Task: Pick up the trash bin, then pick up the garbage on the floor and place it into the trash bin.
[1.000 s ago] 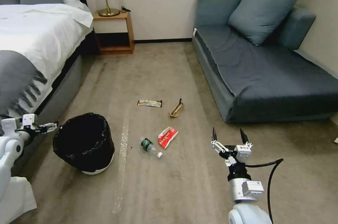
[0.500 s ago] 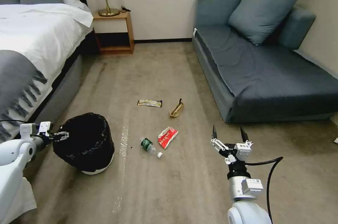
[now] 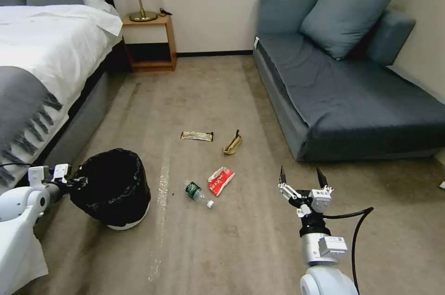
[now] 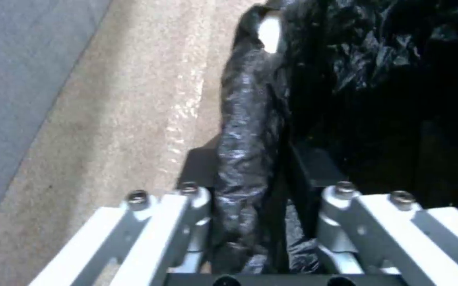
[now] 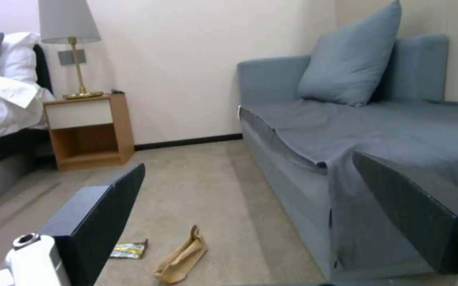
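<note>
Carpeted bedroom floor (image 3: 241, 248), black-lined trash bin (image 3: 113, 188), left pincer (image 3: 79, 183) straddling its rim

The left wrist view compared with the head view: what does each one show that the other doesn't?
Left wrist view alone: the bag-covered rim close up, standing between the left gripper's fingers, one inside the bin and one outside. Head view alone: the bottle, three wrappers, the sofa, the bedding, and the right gripper open above the carpet. Both: the trash bin and carpet.
</note>
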{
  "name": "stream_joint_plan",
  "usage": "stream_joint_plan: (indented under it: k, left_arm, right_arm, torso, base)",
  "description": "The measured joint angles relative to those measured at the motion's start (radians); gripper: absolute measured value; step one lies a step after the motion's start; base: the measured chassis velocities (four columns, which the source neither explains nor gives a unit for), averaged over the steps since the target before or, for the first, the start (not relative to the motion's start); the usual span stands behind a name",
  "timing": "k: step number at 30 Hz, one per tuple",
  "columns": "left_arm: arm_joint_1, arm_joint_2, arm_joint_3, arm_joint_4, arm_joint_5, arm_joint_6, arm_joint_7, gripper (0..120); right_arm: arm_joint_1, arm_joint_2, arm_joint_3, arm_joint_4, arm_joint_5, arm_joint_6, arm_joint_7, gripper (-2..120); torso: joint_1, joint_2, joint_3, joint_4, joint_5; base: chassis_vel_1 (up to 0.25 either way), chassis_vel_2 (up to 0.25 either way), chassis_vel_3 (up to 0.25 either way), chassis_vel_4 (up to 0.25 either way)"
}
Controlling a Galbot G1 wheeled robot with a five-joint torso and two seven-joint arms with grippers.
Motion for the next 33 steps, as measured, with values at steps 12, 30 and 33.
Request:
stream_joint_plan:
  k: [12,30,33]
  left_arm:
    - [0.043,-0.012,-0.048,-0.091,-0.072,-0.008,-0.053,5]
    - [0.243,-0.005,-0.141,-0.447,0.008,0.027,-0.145,5]
    - [0.261,-0.004,-0.169,-0.46,0.03,0.03,-0.145,4]
  right_arm:
    - [-0.008,-0.007,0.003,0.0,-0.007,0.012,-0.005,100]
    - [-0.051,-0.037,-0.007,-0.09,-0.04,0.11,-0.061,100]
    - [-0.053,-0.042,-0.017,-0.108,-0.041,0.125,-0.072,100]
  torso:
    - [0.0,0.0,0.0,-0.0003,-0.0005]
    - [0.0,0.0,0.0,-0.0003,-0.0001]
    - [0.0,0.0,0.0,-0.0002,-0.0003]
  base:
    - [0.0,0.0,0.0,0.0]
    - [0.0,0.0,0.0,0.0]
    - [0.0,0.0,0.0,0.0]
